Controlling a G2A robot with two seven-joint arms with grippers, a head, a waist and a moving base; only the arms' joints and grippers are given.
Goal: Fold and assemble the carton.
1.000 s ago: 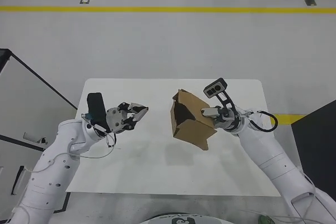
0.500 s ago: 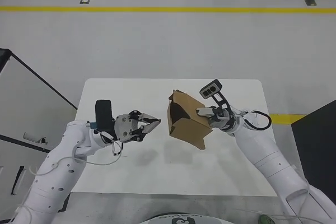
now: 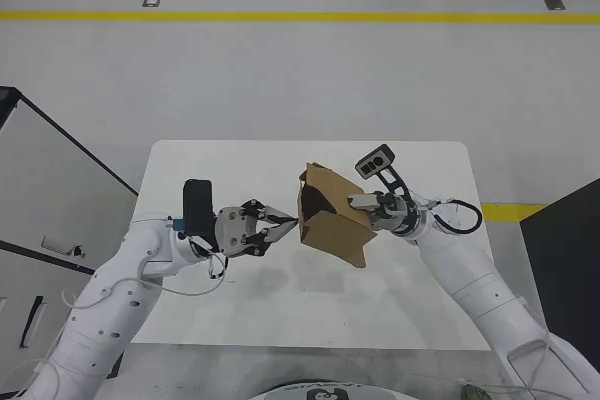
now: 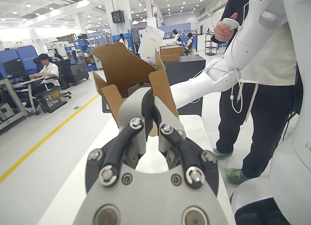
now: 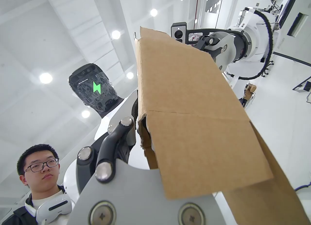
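The brown carton [image 3: 332, 215] hangs tilted above the white table [image 3: 230, 170], partly opened, with its open end and loose flaps toward the left arm. My right gripper [image 3: 366, 203] is shut on the carton's far wall; in the right wrist view the carton [image 5: 194, 119] hides one finger, and the other finger [image 5: 122, 133] lies against the wall. My left gripper [image 3: 292, 229] meets the carton's near edge. In the left wrist view its fingers [image 4: 132, 109] sit almost together, by the edge of a side flap of the carton [image 4: 121, 73].
A dark cabinet [image 3: 5, 130] stands left of the table and another dark unit [image 3: 580, 250] at the right. Bare table surface [image 3: 280, 300] lies under and in front of the carton.
My left gripper has moved right, from well apart to the carton's edge, and its fingers have stayed together. The right arm has shifted the carton slightly left.
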